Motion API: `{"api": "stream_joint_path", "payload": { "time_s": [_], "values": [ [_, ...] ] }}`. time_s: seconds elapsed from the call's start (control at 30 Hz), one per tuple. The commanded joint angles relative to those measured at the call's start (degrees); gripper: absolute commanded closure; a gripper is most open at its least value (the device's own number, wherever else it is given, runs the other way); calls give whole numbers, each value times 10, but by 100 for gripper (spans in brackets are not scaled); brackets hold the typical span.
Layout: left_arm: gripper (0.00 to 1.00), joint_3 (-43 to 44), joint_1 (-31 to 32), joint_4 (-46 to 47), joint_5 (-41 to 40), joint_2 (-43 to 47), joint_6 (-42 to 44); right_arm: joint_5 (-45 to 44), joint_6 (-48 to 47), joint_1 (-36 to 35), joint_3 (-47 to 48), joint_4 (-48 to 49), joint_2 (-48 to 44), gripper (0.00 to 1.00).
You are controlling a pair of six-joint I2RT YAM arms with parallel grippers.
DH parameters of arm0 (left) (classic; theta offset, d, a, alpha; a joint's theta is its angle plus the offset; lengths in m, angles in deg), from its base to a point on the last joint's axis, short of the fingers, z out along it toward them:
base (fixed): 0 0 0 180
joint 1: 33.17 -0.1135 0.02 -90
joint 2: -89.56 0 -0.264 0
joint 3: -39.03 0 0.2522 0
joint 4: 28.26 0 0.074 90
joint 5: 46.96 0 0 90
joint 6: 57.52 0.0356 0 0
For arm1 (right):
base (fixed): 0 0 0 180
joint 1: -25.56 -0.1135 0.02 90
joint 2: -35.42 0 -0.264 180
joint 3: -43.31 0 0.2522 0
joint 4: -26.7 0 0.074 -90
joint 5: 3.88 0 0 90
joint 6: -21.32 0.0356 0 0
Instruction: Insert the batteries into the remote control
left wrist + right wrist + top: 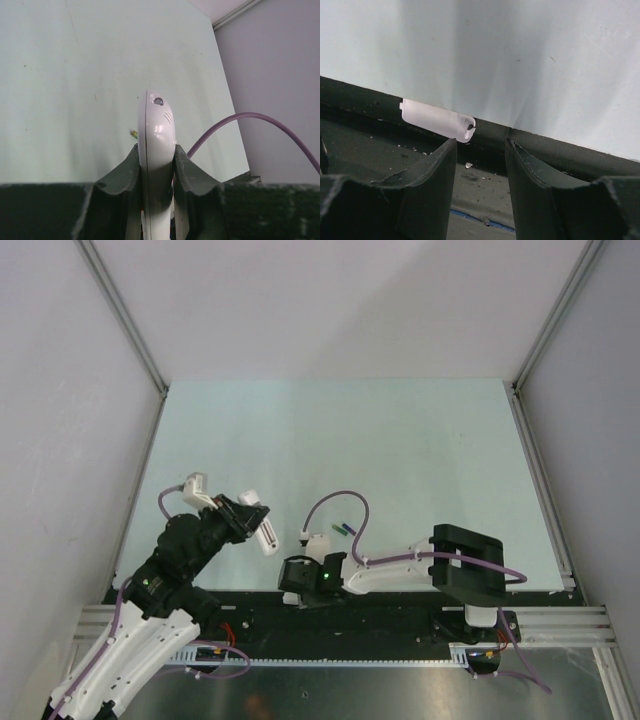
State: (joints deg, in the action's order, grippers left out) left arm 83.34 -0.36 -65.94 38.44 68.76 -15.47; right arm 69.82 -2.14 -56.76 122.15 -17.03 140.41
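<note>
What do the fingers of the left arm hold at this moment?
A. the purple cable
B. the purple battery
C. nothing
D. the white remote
D: in the left wrist view the white remote stands clamped between the two dark left fingers, while both batteries lie apart from it on the table.
</note>
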Motion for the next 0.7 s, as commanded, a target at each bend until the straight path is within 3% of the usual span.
{"api": "stream_joint_path", "payload": {
  "time_s": [0.0,0.5,0.67],
  "values": [
    [100,6,-2,12,-12,9,3,-7,34,-1,16,-5,16,52],
    [100,6,4,12,-19,10,6,-15,38,9,29,8,50,68],
    [100,0,4,13,-16,10,0,-12,37,10,29,9,51,84]
  ]
}}
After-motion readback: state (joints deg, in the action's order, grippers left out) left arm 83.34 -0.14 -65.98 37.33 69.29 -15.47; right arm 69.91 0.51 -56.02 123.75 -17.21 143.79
